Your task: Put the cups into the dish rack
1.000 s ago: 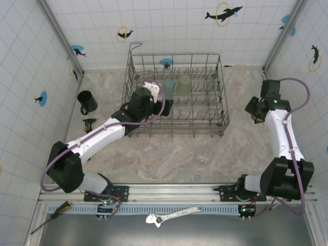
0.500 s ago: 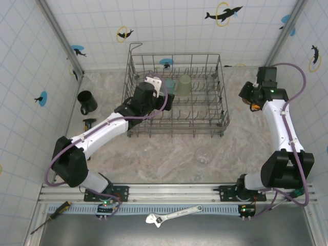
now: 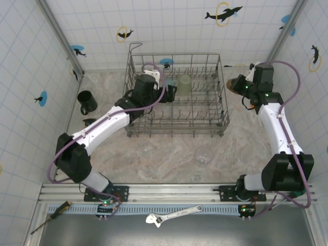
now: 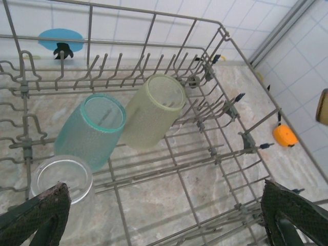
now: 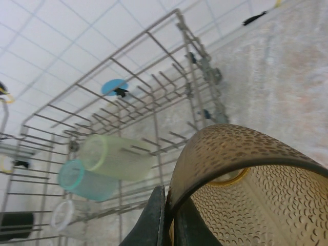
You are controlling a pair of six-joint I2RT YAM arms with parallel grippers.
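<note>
The right claw (image 5: 165, 218), clenched on the rim of the amber-brown plastic tumbler (image 5: 246, 189), holds it just outside the right wall of the grey wire dish rack (image 3: 224, 102), whose free tines lie to its left; the left claw (image 4: 164, 215) hangs released over the rack's left rear

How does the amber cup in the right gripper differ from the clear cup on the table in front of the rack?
The amber cup is brown-tinted and dimpled; the clear cup is colourless. The amber cup is pinched at its rim by the right gripper; the clear cup stands ungripped on the table. Both are outside the dish rack.
</note>
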